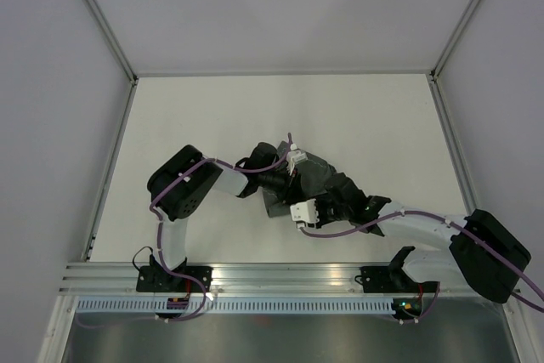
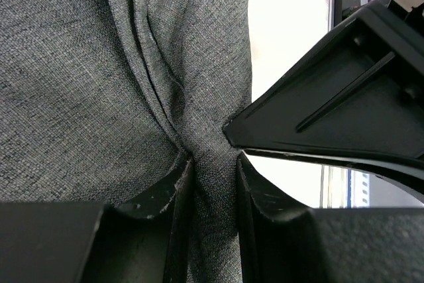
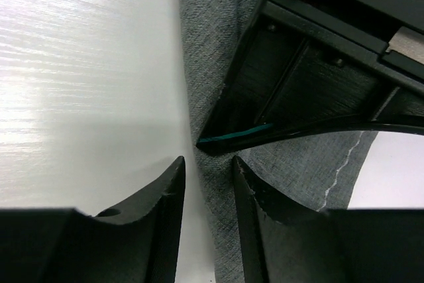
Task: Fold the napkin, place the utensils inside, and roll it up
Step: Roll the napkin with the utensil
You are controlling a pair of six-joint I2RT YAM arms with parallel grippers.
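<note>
**Item:** napkin [image 1: 316,174], dark grey cloth, bunched rather than flat. It lay mid-bench [image 1: 255,116] between the two arms, and a lighter stitched hem showed in the right wrist view.

**Left hand** [image 2: 213,183]: nearly closed, pinching a raised ridge of the cloth. Creases ran out from the pinch.

**Right hand** [image 3: 209,183]: partly open and holding nothing. Its jaws straddled the napkin's edge, with a strip of bare bench showing between one finger and the cloth. Its tip stood just beside the left hand's pinch.

**Utensils:** none seen in any view.

**Step judged in hand:** the fold, at an early stage, with the right hand taking a second hold on the hem.

**Handling notes:**
- The right hand would do best to slide further over the edge before closing, so that it catches full cloth and not only the hem.
- The two hands were crowded, so the closing should be slow to keep the fingers from knocking together.
- Both holds should then rise low and together. An uneven pull could drag the ridge out of the left pinch or skew the fold.
</note>
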